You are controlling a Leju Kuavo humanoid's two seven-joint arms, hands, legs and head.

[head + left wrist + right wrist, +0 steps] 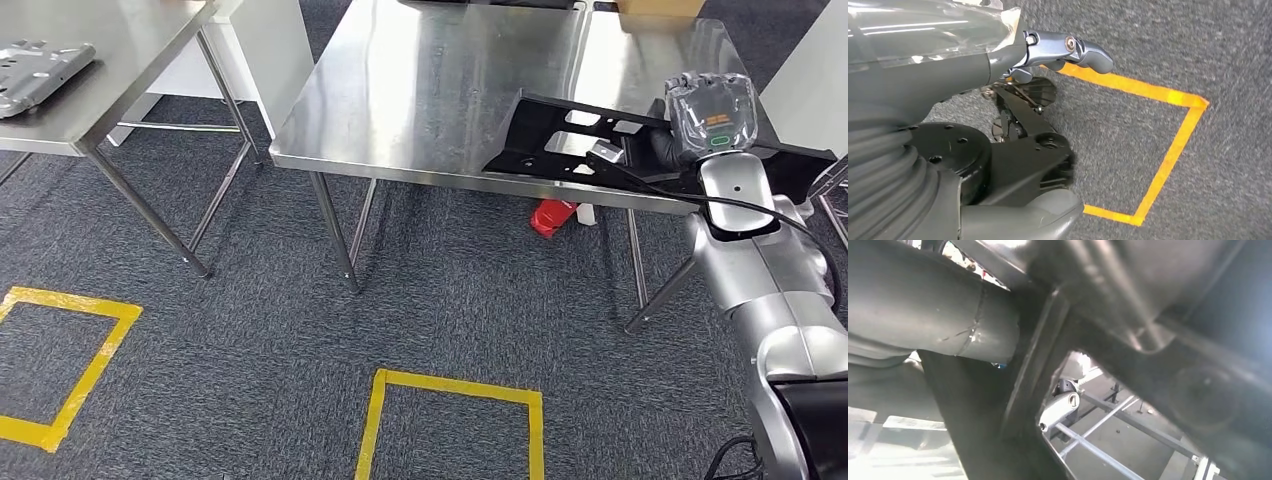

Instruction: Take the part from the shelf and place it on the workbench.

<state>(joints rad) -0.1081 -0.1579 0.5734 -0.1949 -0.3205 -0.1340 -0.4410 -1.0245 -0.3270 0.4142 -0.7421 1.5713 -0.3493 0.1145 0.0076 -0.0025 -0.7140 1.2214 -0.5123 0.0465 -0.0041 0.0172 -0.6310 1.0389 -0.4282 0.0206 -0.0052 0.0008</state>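
Observation:
The part is a long flat black panel with cut-outs. It lies tilted over the right front of the steel workbench, its left end low near the tabletop and its right end past the table's edge. My right hand grips it near the middle from the right. In the right wrist view the black part is very close, the grey thumb lies across it and a fingertip shows through a cut-out. My left hand hangs over the carpet, fingers apart, holding nothing.
A second steel table stands at the left with a grey moulded part on it. A red object lies under the workbench. Yellow tape squares mark the carpet. A white cabinet stands behind.

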